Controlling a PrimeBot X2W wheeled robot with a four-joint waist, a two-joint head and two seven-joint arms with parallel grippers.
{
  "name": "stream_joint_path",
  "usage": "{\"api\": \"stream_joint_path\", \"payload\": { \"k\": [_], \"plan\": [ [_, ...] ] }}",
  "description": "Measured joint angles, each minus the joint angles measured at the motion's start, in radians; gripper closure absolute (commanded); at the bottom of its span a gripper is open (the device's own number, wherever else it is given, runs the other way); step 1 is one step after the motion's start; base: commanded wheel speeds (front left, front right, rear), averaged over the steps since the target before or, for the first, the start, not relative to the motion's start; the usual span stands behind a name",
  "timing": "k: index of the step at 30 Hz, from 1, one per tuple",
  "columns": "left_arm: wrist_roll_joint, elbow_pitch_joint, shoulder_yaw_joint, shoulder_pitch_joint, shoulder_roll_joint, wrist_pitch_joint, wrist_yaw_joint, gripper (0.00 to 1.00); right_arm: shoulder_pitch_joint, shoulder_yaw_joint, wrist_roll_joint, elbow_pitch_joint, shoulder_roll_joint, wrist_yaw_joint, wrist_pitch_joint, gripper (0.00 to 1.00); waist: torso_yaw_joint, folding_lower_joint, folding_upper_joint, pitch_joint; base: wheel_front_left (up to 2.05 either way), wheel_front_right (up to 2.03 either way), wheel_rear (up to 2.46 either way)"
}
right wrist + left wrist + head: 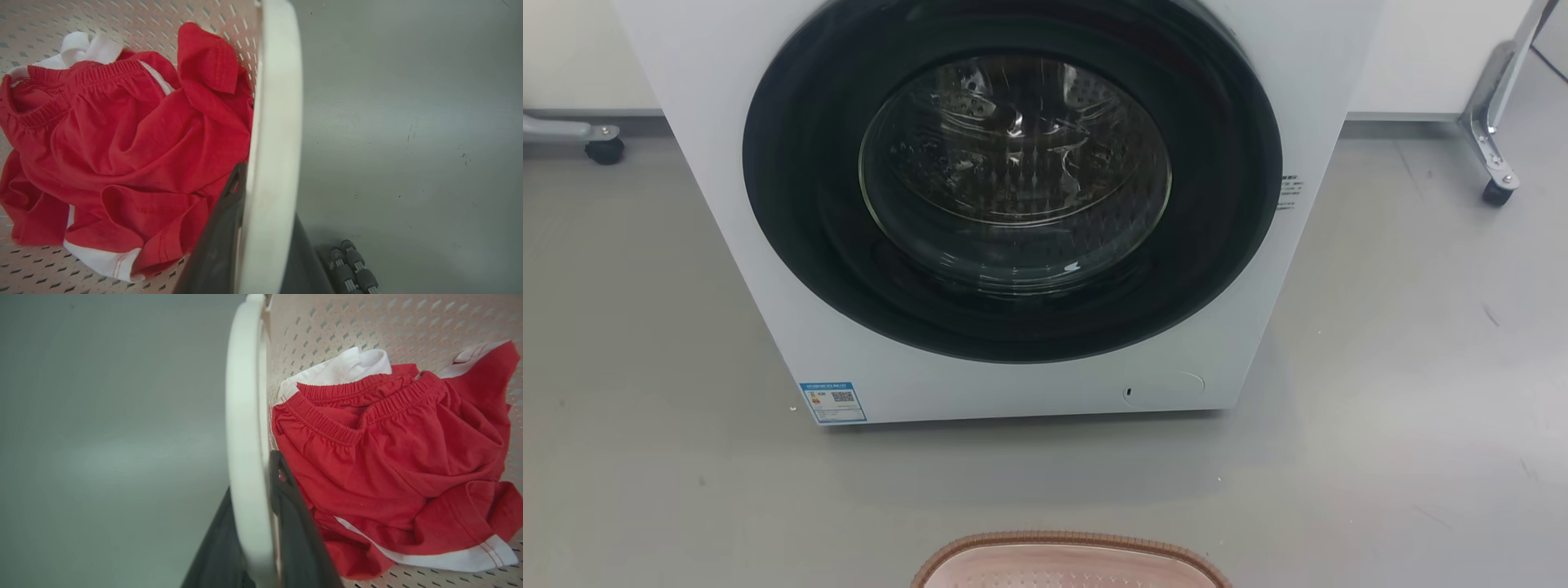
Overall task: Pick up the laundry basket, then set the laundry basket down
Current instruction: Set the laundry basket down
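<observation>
Pinching its white side handles (245, 416), your left tool (252, 477) and right tool (271, 196) gripped the laundry basket (1070, 545) from both ends, bottom centre before the washing machine (1013, 204), likely for balance.

We saw a pale pink perforated laundry basket (1062, 574), its rim (1070, 540) woven-look brown, its handle (245, 437) white; red shorts (392, 465) trimmed white; a white washing machine (866, 367) with a black door ring (796, 204); grey floor (1421, 408).
</observation>
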Motion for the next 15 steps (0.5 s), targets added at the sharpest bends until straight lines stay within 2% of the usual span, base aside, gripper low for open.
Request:
{"api": "stream_joint_path", "payload": {
  "k": [8, 15],
  "plan": [
    [-0.002, -0.004, -0.001, -0.052, 0.001, -0.002, 0.009, 1.0, -0.047, 0.004, 0.002, 0.0, -0.003, 0.0, -0.012, 1.0, 0.001, 0.0, 0.0, 0.054, 0.0, 0.0, 0.0],
    [-0.002, -0.002, 0.011, -0.15, 0.002, -0.01, 0.009, 1.0, -0.156, 0.0, -0.001, 0.018, -0.003, 0.0, -0.021, 1.0, -0.001, 0.0001, 0.0001, 0.13, 0.0, 0.0, 0.0]
  ]
}}
